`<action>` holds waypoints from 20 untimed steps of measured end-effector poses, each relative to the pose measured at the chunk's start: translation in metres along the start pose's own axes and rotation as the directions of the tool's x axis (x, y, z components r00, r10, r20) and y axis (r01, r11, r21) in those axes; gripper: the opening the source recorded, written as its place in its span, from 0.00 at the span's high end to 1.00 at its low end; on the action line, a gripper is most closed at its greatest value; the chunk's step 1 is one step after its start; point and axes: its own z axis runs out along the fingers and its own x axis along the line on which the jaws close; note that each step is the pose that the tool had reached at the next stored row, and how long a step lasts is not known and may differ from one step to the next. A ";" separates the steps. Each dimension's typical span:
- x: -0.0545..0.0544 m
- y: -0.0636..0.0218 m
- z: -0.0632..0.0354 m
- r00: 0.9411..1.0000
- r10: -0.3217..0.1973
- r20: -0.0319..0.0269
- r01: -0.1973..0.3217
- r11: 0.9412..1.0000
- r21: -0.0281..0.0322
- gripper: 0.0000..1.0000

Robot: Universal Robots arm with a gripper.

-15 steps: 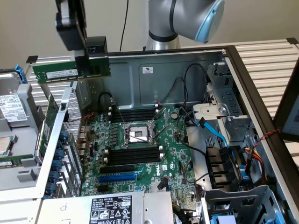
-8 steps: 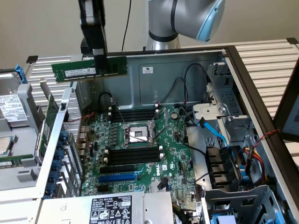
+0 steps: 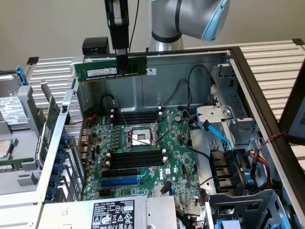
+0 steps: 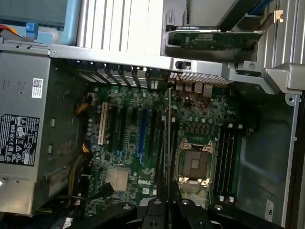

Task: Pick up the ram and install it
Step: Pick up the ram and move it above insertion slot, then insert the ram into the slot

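Note:
The ram (image 3: 110, 69), a long green stick with a white label, hangs level in the air above the open computer case. My gripper (image 3: 122, 61) is shut on its upper edge, to the exterior view's right of the stick's middle. In the wrist view the ram (image 4: 168, 138) shows edge-on as a thin line running out from my gripper (image 4: 167, 202) over the motherboard (image 4: 128, 143). Black memory slots (image 3: 137, 117) lie beyond the CPU socket (image 3: 138, 138), and more slots (image 3: 136, 158) lie on its near side. The ram hangs well above them, touching nothing.
A blue expansion slot (image 3: 119, 182) sits near the board's front edge. Black and blue cables (image 3: 217, 136) crowd the drive bay on the exterior view's right. The case's rear wall (image 3: 157, 86) stands behind the ram. A labelled power supply (image 3: 112, 214) is at the front.

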 end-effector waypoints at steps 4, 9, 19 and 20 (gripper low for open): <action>-0.002 -0.0160 0.0047 1.000 0.000 0.007 0.000 1.000 0.001 0.86; -0.002 -0.0326 0.0077 0.999 0.000 0.034 0.000 1.000 0.002 0.86; -0.003 -0.0633 0.0162 0.997 -0.001 0.078 0.001 1.000 0.003 0.86; -0.003 -0.0643 0.0177 0.997 -0.001 0.081 0.001 1.000 0.003 0.86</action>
